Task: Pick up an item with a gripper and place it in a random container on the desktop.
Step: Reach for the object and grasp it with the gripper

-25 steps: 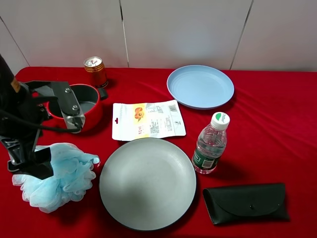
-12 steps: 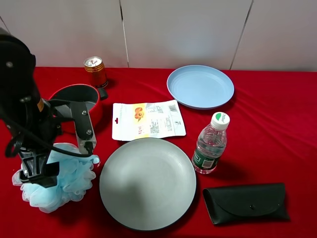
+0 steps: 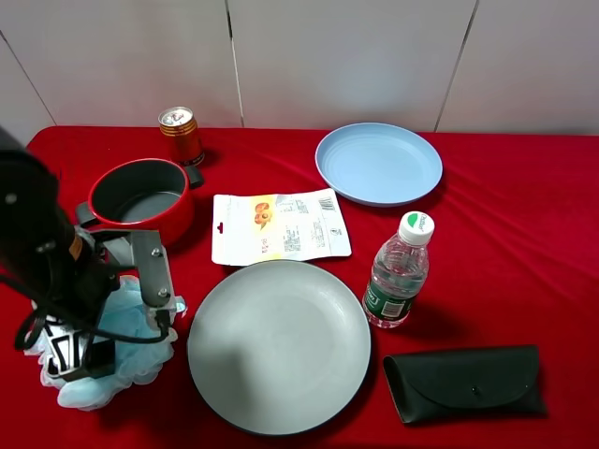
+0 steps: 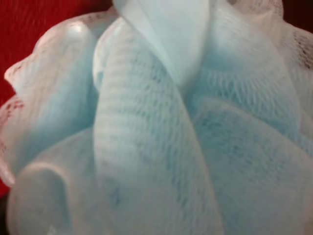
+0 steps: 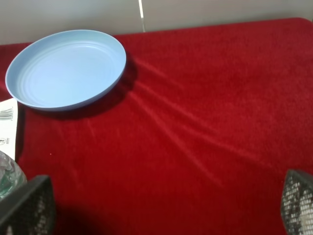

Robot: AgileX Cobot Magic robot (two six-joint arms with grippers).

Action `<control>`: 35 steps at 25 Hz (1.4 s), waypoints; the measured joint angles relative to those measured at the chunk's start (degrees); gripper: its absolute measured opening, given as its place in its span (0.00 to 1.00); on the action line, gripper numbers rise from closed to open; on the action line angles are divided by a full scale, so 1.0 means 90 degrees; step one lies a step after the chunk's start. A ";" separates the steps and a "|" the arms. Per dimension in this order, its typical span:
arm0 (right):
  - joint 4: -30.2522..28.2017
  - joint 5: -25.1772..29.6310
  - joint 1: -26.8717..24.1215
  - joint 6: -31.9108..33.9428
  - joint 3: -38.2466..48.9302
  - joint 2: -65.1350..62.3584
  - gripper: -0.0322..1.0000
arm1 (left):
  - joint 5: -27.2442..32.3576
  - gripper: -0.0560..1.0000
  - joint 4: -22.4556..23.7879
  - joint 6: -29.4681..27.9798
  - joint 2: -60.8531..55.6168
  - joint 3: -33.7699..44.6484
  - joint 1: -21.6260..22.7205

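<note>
The light-blue mesh pouf [image 3: 129, 320] lies on the red desktop [image 3: 524, 234] at the front left and fills the left wrist view [image 4: 156, 127]. My left gripper [image 3: 80, 360] is pressed down into the pouf from above. Its fingers are sunk in the mesh and appear spread around it. The red pot [image 3: 140, 196] stands just behind the pouf, with nothing inside. My right gripper [image 5: 161, 210] is open and empty over bare red cloth; it is outside the exterior high view.
A grey plate [image 3: 279, 344] lies right of the pouf. A white snack pouch [image 3: 279, 226], a light-blue plate [image 3: 378, 163], a water bottle [image 3: 399, 271], a black glasses case [image 3: 465, 382] and a can [image 3: 180, 135] also stand on the table.
My left arm has swung forward from over the pot and come down onto the pouf, pressing into it. The pot now shows uncovered.
</note>
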 joint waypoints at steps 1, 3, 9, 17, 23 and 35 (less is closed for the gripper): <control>0.0000 0.0000 0.0000 0.0000 0.0000 0.0000 0.70 | -0.0204 0.93 0.0021 0.0000 0.0000 0.0098 0.0000; 0.0000 0.0000 0.0000 0.0000 0.0000 0.0000 0.70 | -0.0546 0.92 0.0055 0.0000 -0.0006 0.0264 0.0000; 0.0000 0.0000 0.0000 0.0000 0.0000 0.0000 0.70 | -0.1319 0.88 0.0184 0.0000 -0.0011 0.0644 0.0000; 0.0000 0.0000 0.0000 0.0000 0.0000 0.0000 0.70 | -0.2181 0.80 0.0207 0.0000 -0.0011 0.1016 0.0000; 0.0000 0.0000 0.0000 0.0000 0.0000 0.0000 0.70 | -0.2402 0.64 0.0207 0.0000 -0.0011 0.1113 0.0000; 0.0000 0.0000 0.0000 0.0000 0.0000 0.0000 0.70 | -0.2385 0.60 0.0207 0.0000 -0.0011 0.1113 0.0000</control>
